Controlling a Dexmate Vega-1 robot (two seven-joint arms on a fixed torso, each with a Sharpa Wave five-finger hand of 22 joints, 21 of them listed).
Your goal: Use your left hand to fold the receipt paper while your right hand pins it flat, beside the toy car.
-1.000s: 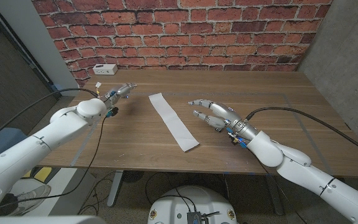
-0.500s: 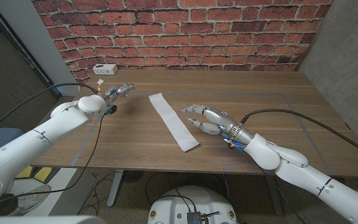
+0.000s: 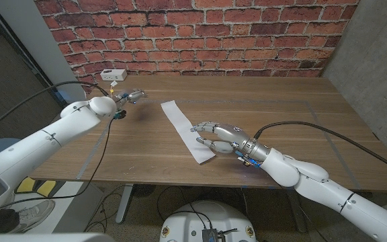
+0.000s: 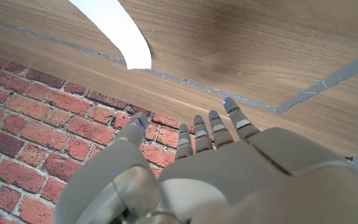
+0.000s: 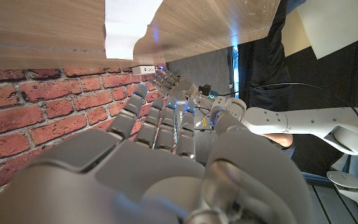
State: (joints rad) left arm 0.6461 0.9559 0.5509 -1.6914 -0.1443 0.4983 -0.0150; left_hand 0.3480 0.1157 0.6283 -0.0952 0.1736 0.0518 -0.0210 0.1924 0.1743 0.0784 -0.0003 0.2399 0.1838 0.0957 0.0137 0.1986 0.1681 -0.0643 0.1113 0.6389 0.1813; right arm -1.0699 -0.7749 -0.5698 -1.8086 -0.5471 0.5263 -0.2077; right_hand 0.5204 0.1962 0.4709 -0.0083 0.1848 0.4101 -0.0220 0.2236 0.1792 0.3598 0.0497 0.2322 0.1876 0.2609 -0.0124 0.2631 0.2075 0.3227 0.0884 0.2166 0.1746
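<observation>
Right robot hand (image 3: pixel 215 132) partly open above the receipt (image 3: pixel 187 130) — not touching it; left robot hand (image 3: pixel 132 97) open.

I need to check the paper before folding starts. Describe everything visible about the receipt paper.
The receipt paper is a long, narrow white strip that looks thin and unprinted. It lies unfolded on the wooden table, running diagonally from the far left toward the near edge. In the right wrist view its end curls slightly. The right robot hand is over its near end, fingers partly open; it does not touch the paper. The left robot hand is apart from it.
</observation>
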